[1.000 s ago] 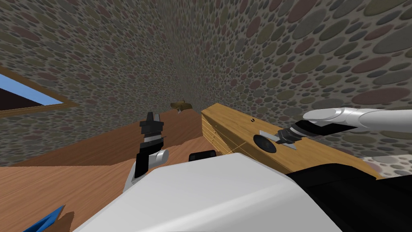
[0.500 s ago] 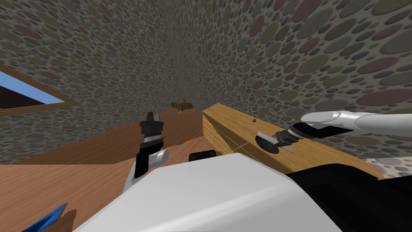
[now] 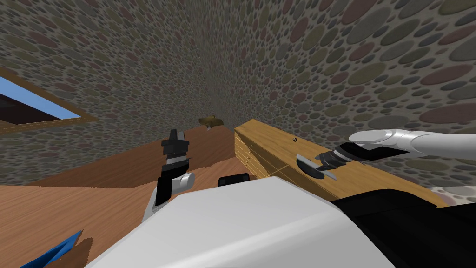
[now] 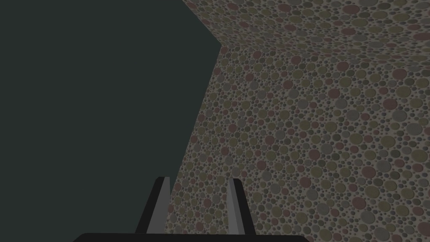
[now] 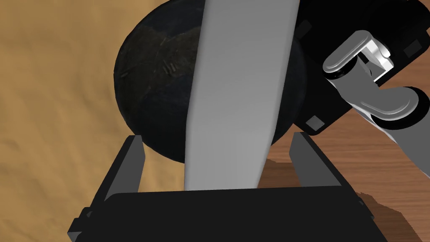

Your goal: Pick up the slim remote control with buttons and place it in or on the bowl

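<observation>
Left gripper (image 3: pixel 175 136) raised above brown wood floor (image 3: pixel 93 204); its fingers (image 4: pixel 162 203) parted by a narrow gap, nothing between them. To its right, light wooden cabinet (image 3: pixel 269 139) against pebble-patterned wall (image 3: pixel 325 70). Dark round bowl (image 5: pixel 155 84) sits on cabinet top near the front edge. Slim plain grey remote (image 5: pixel 239 84) lies across the bowl's mouth, spanning it. Right gripper (image 5: pixel 217 138) poised over bowl, released: both fingers (image 5: pixel 134 164) stand wide of the remote, a gap showing on each side, neither pressing it
</observation>
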Controlling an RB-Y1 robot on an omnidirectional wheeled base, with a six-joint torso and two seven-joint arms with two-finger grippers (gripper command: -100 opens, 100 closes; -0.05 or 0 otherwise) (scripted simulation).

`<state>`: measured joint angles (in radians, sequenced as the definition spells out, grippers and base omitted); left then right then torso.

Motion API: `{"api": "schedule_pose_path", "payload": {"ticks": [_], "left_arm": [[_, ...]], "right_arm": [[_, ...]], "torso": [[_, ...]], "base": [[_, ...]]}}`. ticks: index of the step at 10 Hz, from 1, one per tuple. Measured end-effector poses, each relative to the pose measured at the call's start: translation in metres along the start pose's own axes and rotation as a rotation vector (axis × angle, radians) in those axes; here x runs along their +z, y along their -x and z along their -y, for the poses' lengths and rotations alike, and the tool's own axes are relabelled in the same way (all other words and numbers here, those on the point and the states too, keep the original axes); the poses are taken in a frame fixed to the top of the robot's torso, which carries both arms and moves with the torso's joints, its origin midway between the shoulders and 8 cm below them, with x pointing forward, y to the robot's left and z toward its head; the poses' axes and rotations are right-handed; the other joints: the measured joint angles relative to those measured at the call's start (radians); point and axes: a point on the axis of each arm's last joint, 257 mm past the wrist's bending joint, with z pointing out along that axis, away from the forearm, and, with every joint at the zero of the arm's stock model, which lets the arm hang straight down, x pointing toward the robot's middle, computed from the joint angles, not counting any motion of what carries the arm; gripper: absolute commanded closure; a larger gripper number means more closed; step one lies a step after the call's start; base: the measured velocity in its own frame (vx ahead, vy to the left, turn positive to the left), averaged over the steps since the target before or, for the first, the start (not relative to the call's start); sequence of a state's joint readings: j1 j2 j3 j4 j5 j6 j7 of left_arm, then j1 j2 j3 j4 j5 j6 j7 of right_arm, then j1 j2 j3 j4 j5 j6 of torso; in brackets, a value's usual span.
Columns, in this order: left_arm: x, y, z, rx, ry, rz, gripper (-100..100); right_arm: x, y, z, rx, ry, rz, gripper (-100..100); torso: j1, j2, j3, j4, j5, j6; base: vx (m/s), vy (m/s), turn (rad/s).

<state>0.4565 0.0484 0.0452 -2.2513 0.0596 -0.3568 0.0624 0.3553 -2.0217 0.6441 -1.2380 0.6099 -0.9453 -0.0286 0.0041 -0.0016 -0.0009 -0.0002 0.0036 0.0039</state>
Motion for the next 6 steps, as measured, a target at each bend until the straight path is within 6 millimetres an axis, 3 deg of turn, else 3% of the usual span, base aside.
{"api": "schedule_pose_path", "payload": {"ticks": [6], "left_arm": [[0.000,0.000,0.000,0.000,0.000,0.000,0]], "right_arm": [[-0.008,-0.040,0.007,0.030,0.014,-0.004,-100]], "torso": [[0.000,0.000,0.000,0.000,0.000,0.000]], "base": [[0.012,0.029,0.062]]}}
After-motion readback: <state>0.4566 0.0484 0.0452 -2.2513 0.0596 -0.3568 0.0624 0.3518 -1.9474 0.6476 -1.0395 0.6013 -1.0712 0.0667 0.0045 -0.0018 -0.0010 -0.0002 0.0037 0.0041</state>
